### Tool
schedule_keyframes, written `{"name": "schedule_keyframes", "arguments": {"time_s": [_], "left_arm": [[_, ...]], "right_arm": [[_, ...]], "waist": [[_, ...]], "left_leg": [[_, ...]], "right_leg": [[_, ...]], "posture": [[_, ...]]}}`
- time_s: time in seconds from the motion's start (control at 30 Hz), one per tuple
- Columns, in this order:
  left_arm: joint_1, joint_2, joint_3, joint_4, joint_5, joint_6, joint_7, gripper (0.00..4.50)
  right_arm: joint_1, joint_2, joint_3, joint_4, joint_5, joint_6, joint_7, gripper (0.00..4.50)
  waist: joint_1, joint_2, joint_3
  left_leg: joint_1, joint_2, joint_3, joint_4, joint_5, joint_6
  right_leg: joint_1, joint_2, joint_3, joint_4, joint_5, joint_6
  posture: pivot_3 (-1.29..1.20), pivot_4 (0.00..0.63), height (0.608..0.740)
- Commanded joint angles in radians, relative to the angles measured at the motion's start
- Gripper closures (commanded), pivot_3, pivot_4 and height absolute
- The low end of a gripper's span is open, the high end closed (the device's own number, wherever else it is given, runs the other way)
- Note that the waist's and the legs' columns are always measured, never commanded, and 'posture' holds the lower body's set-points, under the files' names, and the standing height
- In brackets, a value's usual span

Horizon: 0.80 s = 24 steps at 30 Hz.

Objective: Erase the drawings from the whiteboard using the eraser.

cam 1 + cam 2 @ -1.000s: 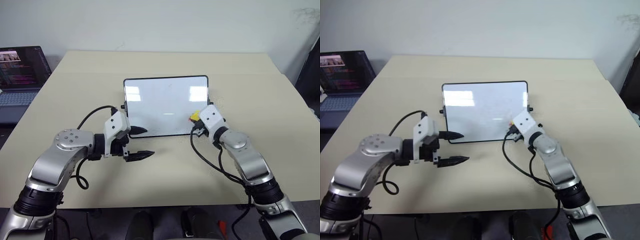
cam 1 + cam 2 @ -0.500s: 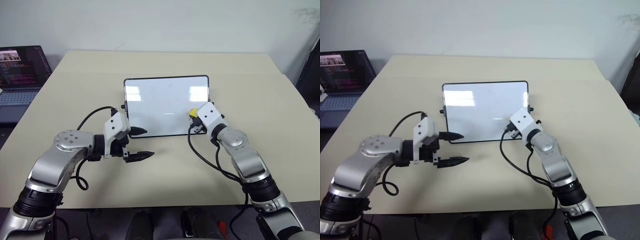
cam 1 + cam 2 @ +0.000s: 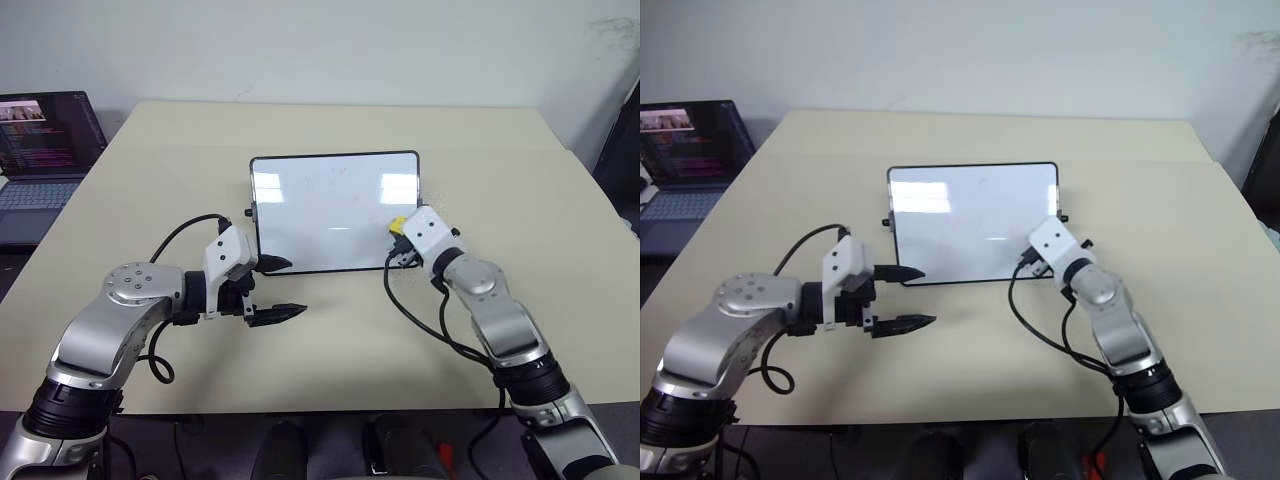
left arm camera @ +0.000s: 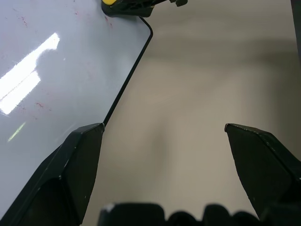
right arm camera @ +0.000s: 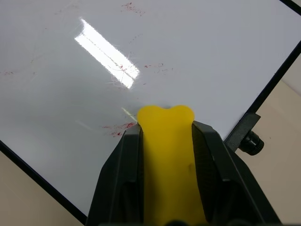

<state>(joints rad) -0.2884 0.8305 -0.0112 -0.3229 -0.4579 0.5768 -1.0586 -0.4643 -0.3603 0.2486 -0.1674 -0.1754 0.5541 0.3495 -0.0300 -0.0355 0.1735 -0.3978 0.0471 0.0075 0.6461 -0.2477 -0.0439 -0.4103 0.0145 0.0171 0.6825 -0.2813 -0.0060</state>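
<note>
In the left eye view, the whiteboard (image 3: 335,211) lies flat in the middle of the beige desk (image 3: 500,160), and its surface looks almost fully white, so I judge most of the erasing is done. The right tool (image 3: 400,234) is over the right edge of the board, close to the near right corner, and holds the yellow eraser (image 3: 396,224) tight between its fingers; this is the place where some marks may remain. The left tool (image 3: 280,288) hangs at the near left corner of the board with its two black fingers wide apart and nothing between them; probably it waits there to keep the board steady if needed. A laptop (image 3: 40,150) stands at the far left, off the desk's working area. The right eye view shows the same arrangement. In the left wrist view, one finger is over the board's black frame and the other over the bare desk, and faint red specks (image 4: 40,104) are on the glossy surface. In the right wrist view, the eraser points down onto the board, and the drawings (image 5: 117,128) are now only thin red smears just beside its tip, with some more dots farther away, so a few more strokes seem necessary.
</note>
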Motion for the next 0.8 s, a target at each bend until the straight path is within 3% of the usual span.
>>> {"name": "schedule_keyframes", "arguments": {"time_s": [0.03,0.17,0.37,0.53,0.8], "left_arm": [[-0.008,0.011,0.019,-0.034,-0.011,-0.009,-0.001,0.0],[-0.01,0.01,0.019,-0.033,-0.011,-0.009,-0.002,0.0],[-0.008,0.012,0.021,-0.036,-0.011,-0.007,0.0,0.0],[-0.009,0.012,0.022,-0.039,-0.013,-0.004,0.001,0.0],[-0.008,0.015,0.026,-0.042,-0.014,-0.001,0.001,0.0]], "right_arm": [[0.011,-0.011,0.009,-0.021,0.01,0.037,0.05,3.41],[0.031,-0.008,0.03,-0.05,0.035,0.076,0.109,3.41],[-0.046,0.038,-0.034,0.006,0.001,-0.023,-0.017,3.41],[-0.065,0.046,-0.034,0.025,0.007,-0.043,-0.013,3.42],[0.003,-0.021,0.041,-0.024,0.041,0.064,0.16,3.42]], "waist": [[0.0,0.0,0.0],[-0.002,0.0,0.0],[-0.003,0.0,0.0],[0.0,0.0,0.0],[0.0,-0.001,0.0]], "left_leg": [[0.0,0.0,0.0,0.0,0.0,0.0],[0.001,0.0,0.0,0.0,0.0,0.0],[0.001,0.0,0.0,0.0,0.0,0.0],[0.0,0.0,0.0,0.0,0.0,0.0],[0.0,0.0,0.0,0.0,0.0,0.0]], "right_leg": [[0.0,0.0,0.0,0.0,0.0,0.0],[0.0,0.0,0.0,0.0,0.0,0.0],[0.0,0.0,0.0,0.001,-0.001,0.001],[0.0,0.0,0.0,0.0,0.001,-0.001],[0.0,0.0,0.0,-0.001,0.001,-0.001]], "posture": [[0.0,0.15,0.74],[0.0,0.15,0.74],[0.0,0.15,0.74],[0.0,0.15,0.74],[0.0,0.15,0.74]]}}
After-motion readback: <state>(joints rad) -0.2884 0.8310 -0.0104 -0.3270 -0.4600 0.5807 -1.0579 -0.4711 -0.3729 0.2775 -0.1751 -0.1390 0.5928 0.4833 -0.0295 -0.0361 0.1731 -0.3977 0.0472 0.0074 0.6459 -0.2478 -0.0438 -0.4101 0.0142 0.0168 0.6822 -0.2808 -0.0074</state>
